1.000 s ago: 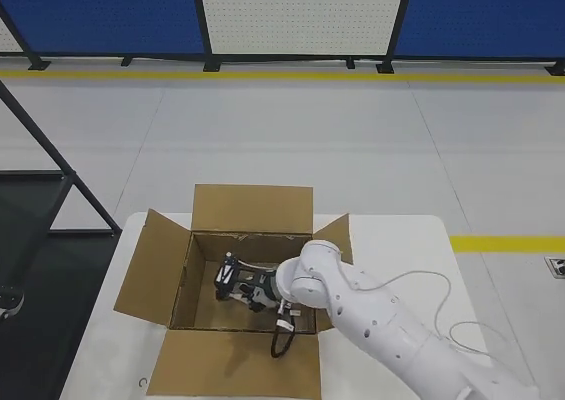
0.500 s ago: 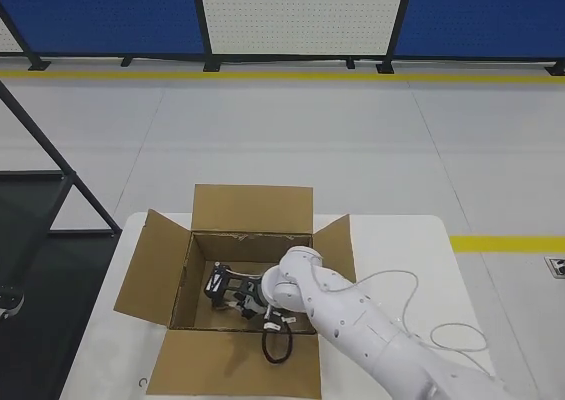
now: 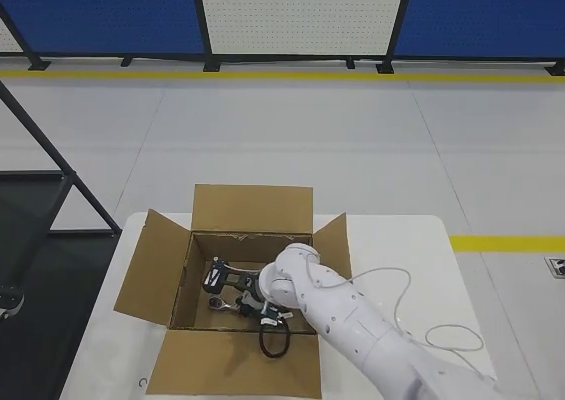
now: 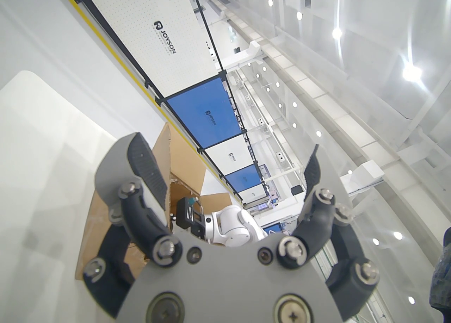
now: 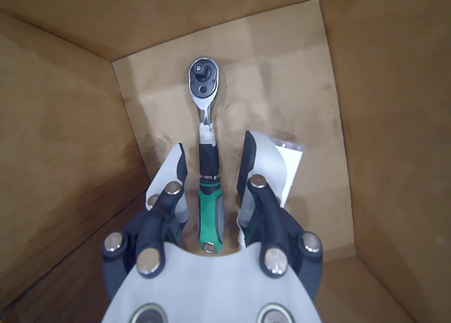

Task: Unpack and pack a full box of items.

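**Three risks at the wrench pick, right arm in the box**

We log the right gripper low inside the open brown cardboard box. Its pale fingers are spread, one on each side of the ratchet wrench with chrome head and green-and-grey rubber handle. The wrench lies flat on the box floor near a corner, head toward the end wall. As far as we can tell, neither pad touches it. We judge this to be the grasp that starts the unpacking.

Risk 1: the fingers straddle the black collar and the top of the handle, away from the heavy chrome head. A pinch here may let the wrench pivot head-down, so the head could catch the wall on the way up.

Risk 2: a white flat-sided item sits just beside the outer face of one finger and is partly hidden by it. Any sideways drift could shove it or drag it along.

Risk 3: the walls stand close around the wrist, so a tilted lift may scrape the cardboard and shift the box.

The left gripper points up toward the ceiling, away from the box, with its jaws wide apart and holding nothing.
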Tool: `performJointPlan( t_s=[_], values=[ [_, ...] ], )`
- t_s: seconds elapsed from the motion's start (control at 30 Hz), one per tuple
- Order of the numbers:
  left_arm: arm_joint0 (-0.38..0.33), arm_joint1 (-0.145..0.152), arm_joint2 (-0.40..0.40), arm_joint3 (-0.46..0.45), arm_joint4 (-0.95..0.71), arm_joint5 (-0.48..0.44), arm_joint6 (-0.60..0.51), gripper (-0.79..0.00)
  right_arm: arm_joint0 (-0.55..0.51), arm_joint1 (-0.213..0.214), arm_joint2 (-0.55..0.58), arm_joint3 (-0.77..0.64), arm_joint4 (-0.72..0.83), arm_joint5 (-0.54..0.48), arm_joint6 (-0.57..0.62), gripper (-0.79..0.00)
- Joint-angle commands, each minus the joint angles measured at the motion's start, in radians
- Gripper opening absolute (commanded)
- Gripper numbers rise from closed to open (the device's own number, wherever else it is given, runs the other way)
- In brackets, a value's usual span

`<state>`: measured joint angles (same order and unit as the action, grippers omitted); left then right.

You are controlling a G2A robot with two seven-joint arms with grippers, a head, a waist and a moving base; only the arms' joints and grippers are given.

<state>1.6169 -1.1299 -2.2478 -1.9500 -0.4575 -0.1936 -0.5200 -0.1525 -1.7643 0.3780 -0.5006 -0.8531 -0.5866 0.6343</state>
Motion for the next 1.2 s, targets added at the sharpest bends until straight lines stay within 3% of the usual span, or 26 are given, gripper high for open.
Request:
performJointPlan(
  t_s=[0.0,0.17,0.33,0.37,0.47,0.57,0.7,0.77,0.83,1.17],
  values=[
    [0.0,0.0,0.0,0.0,0.0,0.0,0.0,0.0,0.004,0.003,0.008,-0.01,-0.008,-0.001,-0.019,-0.462],
    [0.0,0.0,0.0,0.0,0.0,0.0,0.0,0.0,0.004,0.031,0.041,-0.072,-0.043,0.008,-0.068,-0.453],
    [0.0,0.0,0.007,-0.007,0.006,0.007,0.007,0.0,-0.031,0.098,0.114,-0.213,-0.093,0.031,-0.124,-0.406],
    [0.0,0.0,0.009,-0.007,0.006,0.008,0.004,0.0,-0.046,0.116,0.135,-0.255,-0.105,0.033,-0.13,-0.305],
    [-0.002,0.002,0.014,-0.007,0.01,0.007,-0.01,0.0,-0.115,0.179,0.216,-0.417,-0.148,0.045,-0.127,-0.234],
    [-0.003,0.004,0.021,-0.003,0.01,-0.006,-0.041,0.0,-0.225,0.247,0.33,-0.636,-0.185,0.055,-0.099,0.0],
    [0.001,0.007,0.029,0.004,0.01,-0.038,-0.103,0.0,-0.407,0.319,0.494,-0.928,-0.211,0.04,-0.06,0.0],
    [0.007,0.008,0.032,0.009,0.01,-0.055,-0.139,0.0,-0.468,0.338,0.546,-1.011,-0.202,0.015,-0.04,0.0],
    [0.014,0.011,0.03,0.01,0.01,-0.067,-0.188,0.0,-0.468,0.338,0.546,-1.011,-0.202,0.015,-0.04,0.0],
    [0.014,0.011,0.03,0.01,0.01,-0.067,-0.188,0.0,-0.468,0.338,0.546,-1.011,-0.202,0.015,-0.04,0.0]
  ],
)
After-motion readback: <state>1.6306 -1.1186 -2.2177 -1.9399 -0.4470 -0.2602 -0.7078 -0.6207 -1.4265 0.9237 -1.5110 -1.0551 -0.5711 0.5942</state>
